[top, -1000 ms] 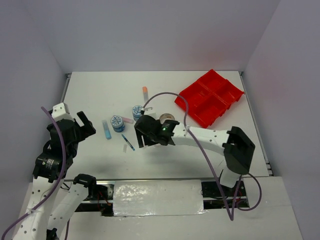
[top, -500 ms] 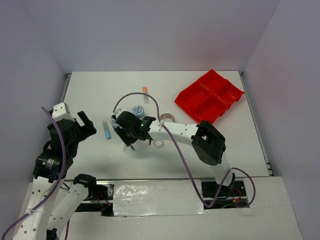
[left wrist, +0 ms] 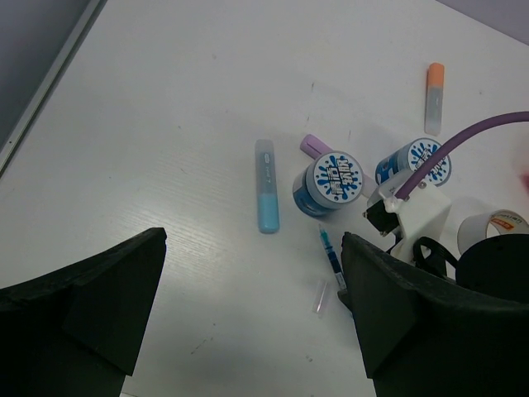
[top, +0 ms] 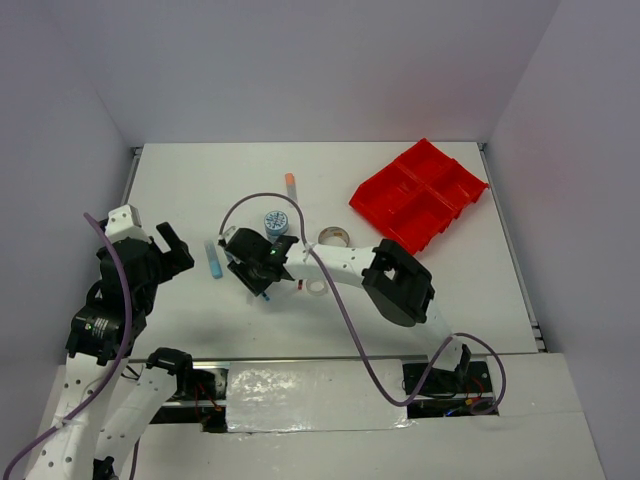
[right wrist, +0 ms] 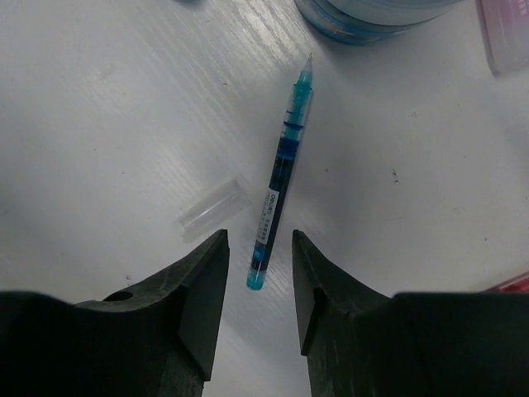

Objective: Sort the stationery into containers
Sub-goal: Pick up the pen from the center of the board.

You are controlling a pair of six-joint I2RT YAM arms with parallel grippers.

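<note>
Here, the right fingers (right wrist: 197, 285), spread, straddle the blue pen (right wrist: 281, 178) on the bench (right wrist: 99, 124); pinching it likely comes next.

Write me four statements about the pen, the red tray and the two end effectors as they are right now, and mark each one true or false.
1. The right end effector is open, with one end of the blue pen in the gap between its fingers. True.
2. The pen's clear cap is fitted on the pen. False: it lies loose beside the pen.
3. The tape roll already sits in the red tray. False: the roll lies outside the tray, to its left in the top view, and the tray's compartments look empty.
4. The left end effector is open and holds nothing. True.
</note>
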